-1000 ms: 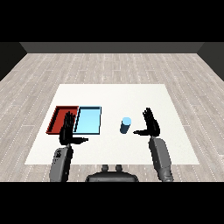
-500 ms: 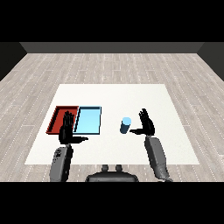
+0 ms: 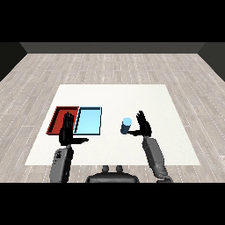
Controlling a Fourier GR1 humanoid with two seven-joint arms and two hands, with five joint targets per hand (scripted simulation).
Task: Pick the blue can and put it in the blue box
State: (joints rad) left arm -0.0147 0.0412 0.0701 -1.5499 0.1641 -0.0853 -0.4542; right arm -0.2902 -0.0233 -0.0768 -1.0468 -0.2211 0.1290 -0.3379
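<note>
Head view, the only one supplied. The blue can (image 3: pixel 126 126) stands upright on the white table (image 3: pixel 114 94), to the right of both trays and clear of them. It is not yet lifted.

The right hand (image 3: pixel 143 126) is just beside the can on its right, palm turned toward it. Its fingers are raised and spread and its thumb reaches toward the can's base. They are not curled round the can; whether the thumb touches it cannot be told. The hand is open. In my judgement this posture is the approach to a side grasp, with the closing of the fingers round the can outstanding.

The left hand (image 3: pixel 67 130) hangs over the near edge of the red tray (image 3: pixel 57 119), fingers straight and pointing away, thumb out to the right. It is open and holds nothing, and appears to take no part in the present step.

The light blue tray (image 3: pixel 89 120) lies touching the red tray on its right side, between the red tray and the can. It holds nothing. The carry will run leftward.
</note>
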